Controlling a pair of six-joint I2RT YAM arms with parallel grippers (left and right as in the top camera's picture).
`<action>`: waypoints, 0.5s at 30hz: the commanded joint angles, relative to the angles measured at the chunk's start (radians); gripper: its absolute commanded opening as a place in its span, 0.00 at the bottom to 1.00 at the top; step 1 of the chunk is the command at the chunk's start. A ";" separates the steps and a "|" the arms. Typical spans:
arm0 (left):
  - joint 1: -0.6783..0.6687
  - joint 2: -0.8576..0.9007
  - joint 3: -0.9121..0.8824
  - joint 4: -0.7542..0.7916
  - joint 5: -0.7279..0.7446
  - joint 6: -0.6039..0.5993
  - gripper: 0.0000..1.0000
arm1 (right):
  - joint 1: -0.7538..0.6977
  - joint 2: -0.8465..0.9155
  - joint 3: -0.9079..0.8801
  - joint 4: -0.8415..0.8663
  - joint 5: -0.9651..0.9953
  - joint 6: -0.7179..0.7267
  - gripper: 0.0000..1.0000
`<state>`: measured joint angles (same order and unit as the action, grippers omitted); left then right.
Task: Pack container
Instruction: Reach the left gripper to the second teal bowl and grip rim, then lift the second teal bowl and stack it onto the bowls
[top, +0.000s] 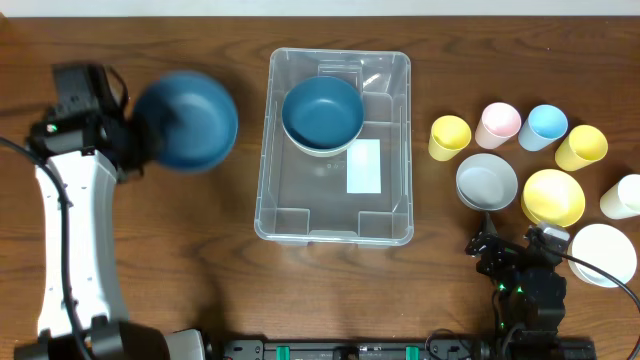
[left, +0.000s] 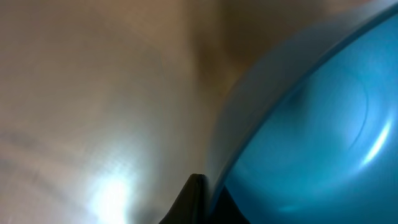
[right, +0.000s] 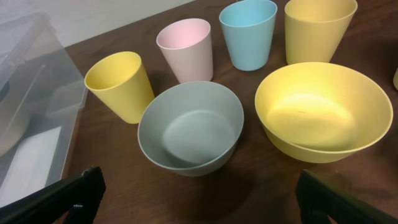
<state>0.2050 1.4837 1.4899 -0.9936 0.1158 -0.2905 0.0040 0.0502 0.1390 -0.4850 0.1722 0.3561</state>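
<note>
The clear plastic container with a white label on its base stands mid-table and holds a blue bowl at its far end. My left gripper is shut on the rim of a second blue bowl, held left of the container; that bowl fills the right part of the left wrist view, with my fingers pinching its rim. My right gripper is open and empty near the front edge, just before a grey bowl and a yellow bowl.
Right of the container stand a yellow cup, a pink cup, a light blue cup, another yellow cup, a cream cup and a white bowl.
</note>
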 joint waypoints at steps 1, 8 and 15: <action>-0.093 -0.027 0.105 0.001 0.083 0.032 0.06 | -0.008 -0.006 -0.003 0.000 0.003 0.010 0.99; -0.369 0.006 0.124 0.125 0.081 0.032 0.06 | -0.008 -0.006 -0.003 0.000 0.003 0.010 0.99; -0.507 0.163 0.124 0.211 -0.045 0.022 0.06 | -0.008 -0.006 -0.003 0.000 0.003 0.010 0.99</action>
<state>-0.2913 1.5780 1.6054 -0.7971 0.1326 -0.2680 0.0040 0.0502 0.1390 -0.4850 0.1719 0.3561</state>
